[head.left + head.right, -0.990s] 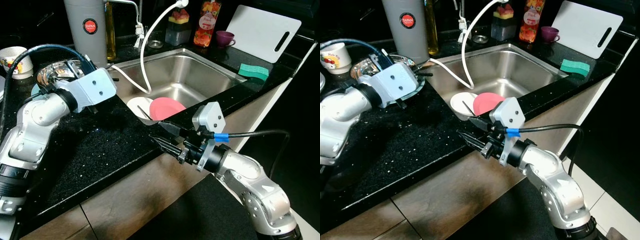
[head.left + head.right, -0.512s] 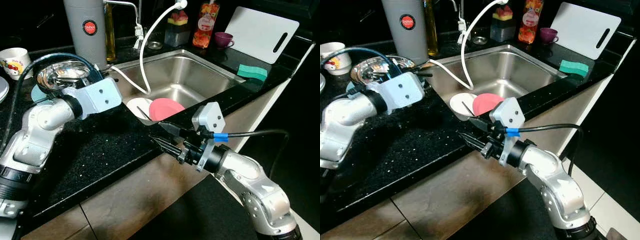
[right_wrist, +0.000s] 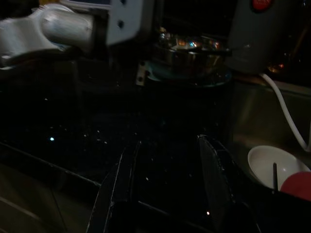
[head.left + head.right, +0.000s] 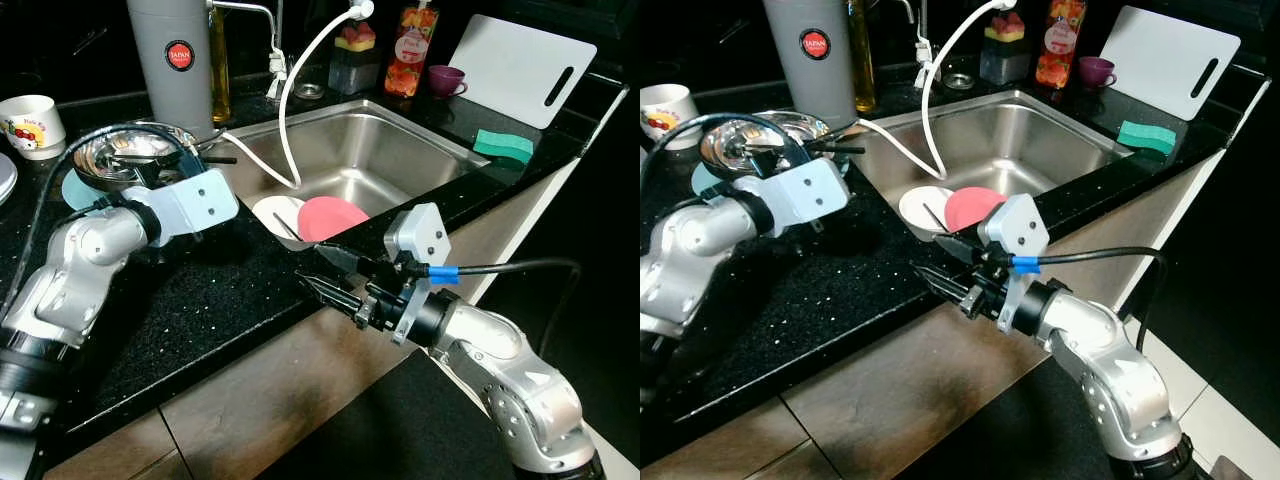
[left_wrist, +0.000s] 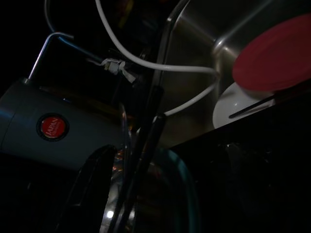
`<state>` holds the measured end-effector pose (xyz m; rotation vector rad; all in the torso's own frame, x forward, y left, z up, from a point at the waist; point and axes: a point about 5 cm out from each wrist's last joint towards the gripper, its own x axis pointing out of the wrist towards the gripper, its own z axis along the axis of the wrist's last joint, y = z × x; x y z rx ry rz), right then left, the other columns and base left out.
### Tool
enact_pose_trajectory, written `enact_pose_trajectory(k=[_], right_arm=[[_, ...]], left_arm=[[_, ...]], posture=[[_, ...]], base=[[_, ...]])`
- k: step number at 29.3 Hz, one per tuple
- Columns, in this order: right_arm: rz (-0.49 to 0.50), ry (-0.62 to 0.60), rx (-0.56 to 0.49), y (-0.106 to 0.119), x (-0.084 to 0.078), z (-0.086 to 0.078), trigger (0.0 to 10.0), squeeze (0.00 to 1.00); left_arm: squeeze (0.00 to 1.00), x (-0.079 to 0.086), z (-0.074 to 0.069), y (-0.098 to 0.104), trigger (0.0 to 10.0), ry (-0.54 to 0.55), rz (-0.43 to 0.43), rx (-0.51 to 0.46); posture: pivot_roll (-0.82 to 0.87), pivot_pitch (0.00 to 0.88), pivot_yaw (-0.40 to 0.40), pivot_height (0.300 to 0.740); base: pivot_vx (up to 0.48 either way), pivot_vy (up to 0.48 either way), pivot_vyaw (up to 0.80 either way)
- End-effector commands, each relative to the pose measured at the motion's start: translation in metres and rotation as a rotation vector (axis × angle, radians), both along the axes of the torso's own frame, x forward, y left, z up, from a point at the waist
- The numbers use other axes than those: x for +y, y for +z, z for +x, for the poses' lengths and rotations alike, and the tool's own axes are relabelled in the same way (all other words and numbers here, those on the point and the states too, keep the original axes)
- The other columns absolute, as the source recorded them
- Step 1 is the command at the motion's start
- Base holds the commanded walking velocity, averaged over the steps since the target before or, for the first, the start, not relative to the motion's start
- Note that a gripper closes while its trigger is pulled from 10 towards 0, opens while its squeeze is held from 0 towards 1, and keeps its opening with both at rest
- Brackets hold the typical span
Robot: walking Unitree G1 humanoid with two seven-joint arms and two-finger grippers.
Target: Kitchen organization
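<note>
— Two risks we log. Left gripper (image 4: 190, 152), fingers pressed nearly together, hangs over the steel bowl (image 4: 120, 152) rim; the bowl sits just behind it.
— Hold unclear; we could tip it. Right gripper (image 4: 322, 272), spread and empty, hangs near the counter edge (image 4: 250, 320).

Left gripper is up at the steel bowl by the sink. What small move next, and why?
Probably ease the left gripper down onto the shiny steel bowl's near rim and close. Its fingers reach over the bowl, which sits on a light blue plate beside the stainless sink; whether they grip the rim is unclear.
</note>
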<state>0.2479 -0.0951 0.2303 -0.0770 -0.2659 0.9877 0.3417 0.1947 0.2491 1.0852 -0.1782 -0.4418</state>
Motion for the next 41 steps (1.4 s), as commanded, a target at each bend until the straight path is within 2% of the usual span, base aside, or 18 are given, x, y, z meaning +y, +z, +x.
enact_pose_trajectory(k=[1,10,15,16,17,30,36,41], right_arm=[[-0.006,-0.014,0.005,0.002,-0.004,-0.002,10.0,0.00],[-0.005,-0.025,0.009,0.003,-0.005,-0.005,10.0,0.00],[-0.008,-0.009,0.009,0.004,-0.004,-0.008,10.0,0.00],[-0.009,-0.006,0.009,0.004,-0.004,-0.009,10.0,0.00],[-0.009,-0.004,0.008,0.005,-0.004,-0.009,10.0,0.00],[-0.012,-0.010,0.017,0.004,-0.004,-0.009,10.0,0.00],[-0.009,-0.015,0.018,0.004,-0.003,-0.007,10.0,0.00],[-0.003,-0.010,0.020,0.003,-0.002,-0.006,10.0,0.00]], left_arm=[[0.00,-0.002,0.004,0.001,10.0,-0.010,0.044,-0.013],[0.00,-0.001,0.016,0.007,10.0,-0.003,0.096,-0.064],[0.00,-0.003,0.021,0.001,10.0,-0.013,0.121,-0.053],[0.00,-0.003,0.022,-0.001,8.9,-0.018,0.122,-0.042],[0.00,-0.003,0.023,-0.003,0.0,-0.024,0.122,-0.030],[0.00,0.002,0.024,-0.002,0.0,-0.021,0.124,-0.055],[0.00,0.006,0.025,0.009,0.0,0.012,0.112,-0.148],[0.00,0.008,0.024,0.013,0.0,0.024,0.114,-0.183]], posture=[[0.00,0.000,-0.026,0.740],[-0.02,0.009,-0.017,0.740],[-0.02,0.015,-0.015,0.740],[-0.03,0.017,-0.017,0.740],[-0.03,0.017,-0.017,0.740],[-0.02,0.016,-0.024,0.740],[-0.01,0.010,-0.024,0.740],[-0.01,0.003,-0.026,0.740]], base=[[0.000,0.000,0.00],[0.000,0.000,0.00],[0.000,0.000,0.00],[0.000,0.000,0.00],[0.000,0.000,0.00],[0.000,0.000,0.00],[0.000,0.000,0.00],[0.000,0.000,0.00]])
